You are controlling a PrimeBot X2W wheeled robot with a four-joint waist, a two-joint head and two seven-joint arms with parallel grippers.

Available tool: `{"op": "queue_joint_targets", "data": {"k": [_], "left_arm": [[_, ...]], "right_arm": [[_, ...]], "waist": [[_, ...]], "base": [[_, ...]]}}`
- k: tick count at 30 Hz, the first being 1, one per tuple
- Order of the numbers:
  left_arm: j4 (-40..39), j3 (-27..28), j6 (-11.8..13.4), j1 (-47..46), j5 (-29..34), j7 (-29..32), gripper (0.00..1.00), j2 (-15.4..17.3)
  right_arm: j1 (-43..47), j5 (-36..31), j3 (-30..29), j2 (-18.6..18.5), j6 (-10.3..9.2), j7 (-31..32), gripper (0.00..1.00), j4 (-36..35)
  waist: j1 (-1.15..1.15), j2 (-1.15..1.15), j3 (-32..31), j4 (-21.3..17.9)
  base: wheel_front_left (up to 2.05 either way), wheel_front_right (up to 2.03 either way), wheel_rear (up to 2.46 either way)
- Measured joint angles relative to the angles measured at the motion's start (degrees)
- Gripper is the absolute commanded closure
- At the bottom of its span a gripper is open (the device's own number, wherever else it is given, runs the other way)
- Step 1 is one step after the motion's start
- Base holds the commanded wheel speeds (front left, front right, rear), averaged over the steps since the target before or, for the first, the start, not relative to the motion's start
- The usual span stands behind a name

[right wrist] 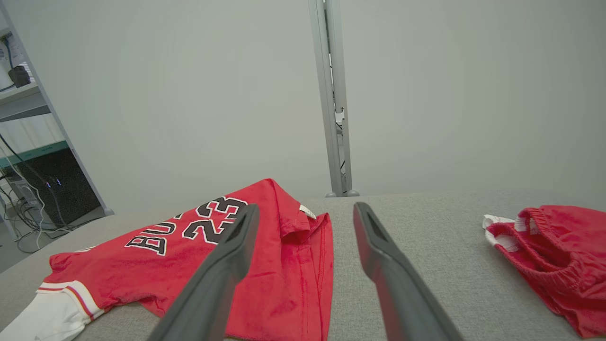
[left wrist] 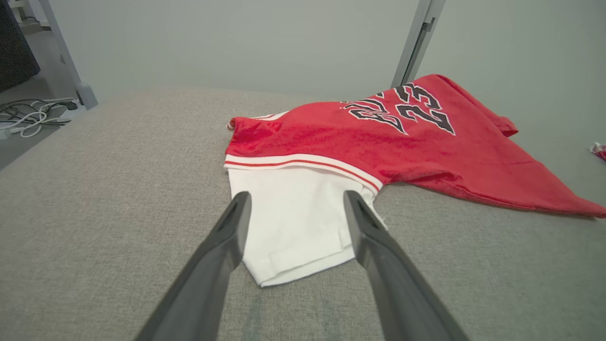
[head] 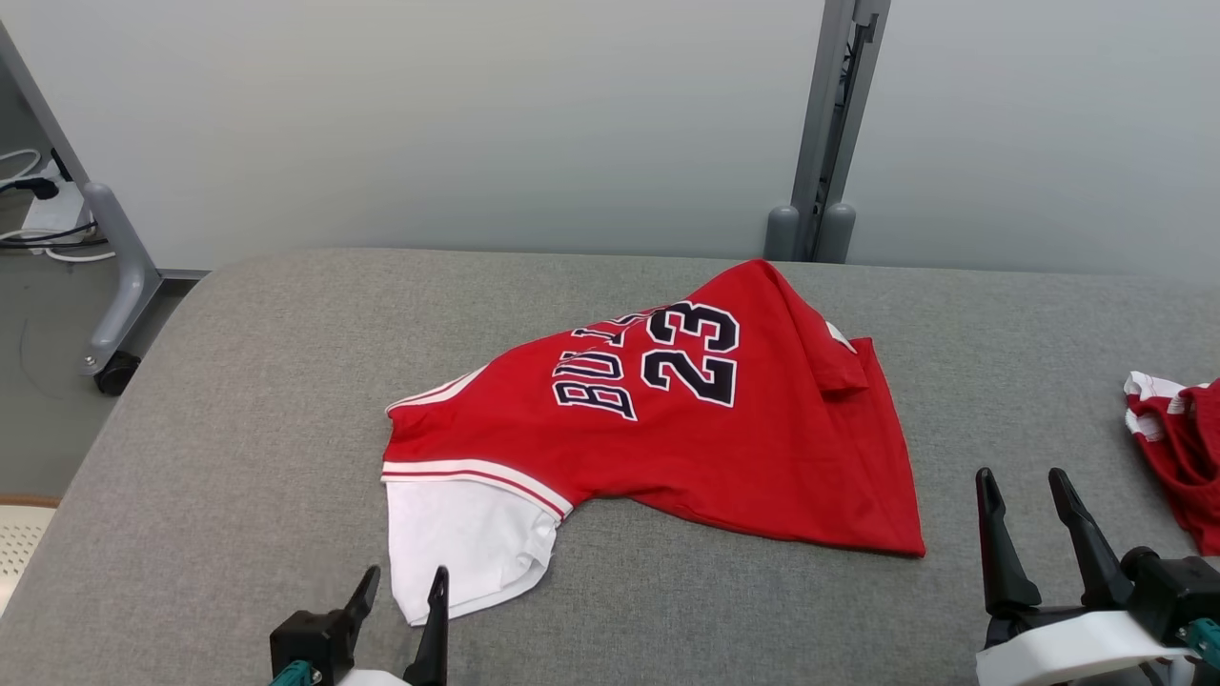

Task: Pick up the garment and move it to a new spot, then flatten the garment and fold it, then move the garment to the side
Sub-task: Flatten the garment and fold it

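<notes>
The garment [head: 686, 429] is a red jersey with a dark "23" and a white sleeve, lying crumpled and partly folded over itself in the middle of the grey padded table [head: 238, 381]. In the left wrist view the garment [left wrist: 378, 142] shows its white sleeve between my fingers, a little beyond their tips. My left gripper [head: 405, 586] stands open at the table's near edge, just short of the white sleeve. My right gripper [head: 1025, 486] is open too, to the right of the garment's hem and holding nothing. The right wrist view shows the garment [right wrist: 189, 265] at lower left.
A second red piece of clothing [head: 1177, 448] lies bunched at the table's right edge, also seen as red clothing [right wrist: 558, 255] in the right wrist view. A grey post [head: 824, 133] rises behind the table. Cables [head: 38, 219] lie on the floor at far left.
</notes>
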Motion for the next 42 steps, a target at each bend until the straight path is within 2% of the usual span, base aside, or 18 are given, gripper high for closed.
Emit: {"op": "queue_joint_targets", "data": {"k": [12, 17, 21, 26, 27, 30, 32, 33, 36, 40, 41, 42], "left_arm": [[8.03, 1.80, 0.51, -0.77, -14.48, 9.45, 0.00, -0.88], [11.78, 1.32, 1.26, -3.26, -16.92, 9.50, 0.00, -0.99], [15.17, 1.34, 2.89, -4.68, -17.84, 8.87, 0.00, -0.98], [18.47, 1.41, 3.18, -6.22, -18.74, 7.57, 0.00, -0.99], [18.98, 1.30, 3.16, -6.54, -19.02, 7.38, 0.04, -1.01], [19.95, 0.99, 2.94, -7.36, -19.92, 6.95, 0.26, -0.98], [20.76, 0.40, 2.80, -8.15, -20.71, 6.55, 0.30, -0.98], [21.09, 0.04, 2.66, -8.54, -21.14, 6.28, 0.38, -0.99], [21.87, -1.13, 2.19, -9.64, -23.54, 5.70, 0.50, -1.02], [22.80, -2.80, 2.14, -11.15, -25.60, 4.39, 0.60, -1.02], [23.14, -3.25, 2.15, -11.61, -26.13, 4.24, 0.67, -1.02], [23.48, -3.68, 2.15, -12.03, -26.58, 3.94, 0.82, -1.02]], "right_arm": [[-0.16, -0.48, 0.86, 0.02, 0.00, 0.00, 0.00, 1.16], [-0.37, -0.64, 1.19, 0.02, 0.00, 0.07, 0.00, 1.69], [-0.58, -1.14, 1.35, 0.02, 0.00, 0.25, 0.00, 2.09], [-0.59, -1.96, 1.64, 0.01, 0.00, 1.30, 0.00, 3.27], [-0.59, -2.21, 1.79, 0.01, 0.00, 1.67, 0.00, 3.79], [-0.64, -3.04, 2.04, 0.03, 0.00, 2.11, 0.00, 4.94], [-1.17, -3.79, 2.15, 0.02, 0.00, 2.60, 0.00, 6.66], [-1.54, -4.01, 2.30, 0.01, 0.00, 2.85, 0.00, 7.72], [-2.55, -4.24, 3.03, 0.03, 0.00, 3.18, 0.00, 10.72], [-4.74, -3.27, 4.03, 0.03, 0.00, 3.19, 0.00, 15.14], [-5.35, -2.88, 4.35, 0.03, 0.00, 3.09, 0.00, 16.17], [-6.03, -2.77, 4.56, 0.03, 0.00, 2.96, 0.00, 17.26]], "waist": [[0.00, 0.00, 0.75, -0.95], [0.00, 0.00, 1.04, -2.20], [0.00, 0.00, 1.32, -3.29], [0.00, 0.00, 1.84, -4.18], [0.00, 0.00, 1.97, -4.24], [0.00, 0.00, 2.21, -4.27], [0.00, 0.00, 2.45, -4.21], [0.00, 0.00, 2.58, -4.15], [0.00, 0.00, 2.95, -3.77], [0.00, 0.00, 3.65, -3.08], [0.00, 0.00, 3.84, -2.88], [0.00, 0.00, 4.02, -2.71]], "base": [[0.00, 0.00, 0.00], [0.00, 0.00, 0.00], [0.00, 0.00, 0.00], [0.00, 0.00, 0.00], [0.00, 0.00, 0.00], [0.00, 0.00, 0.00], [0.00, 0.00, 0.00], [0.00, 0.00, 0.00], [0.00, 0.00, 0.00], [0.00, 0.00, 0.00], [0.00, 0.00, 0.00], [0.00, 0.00, 0.00]]}}
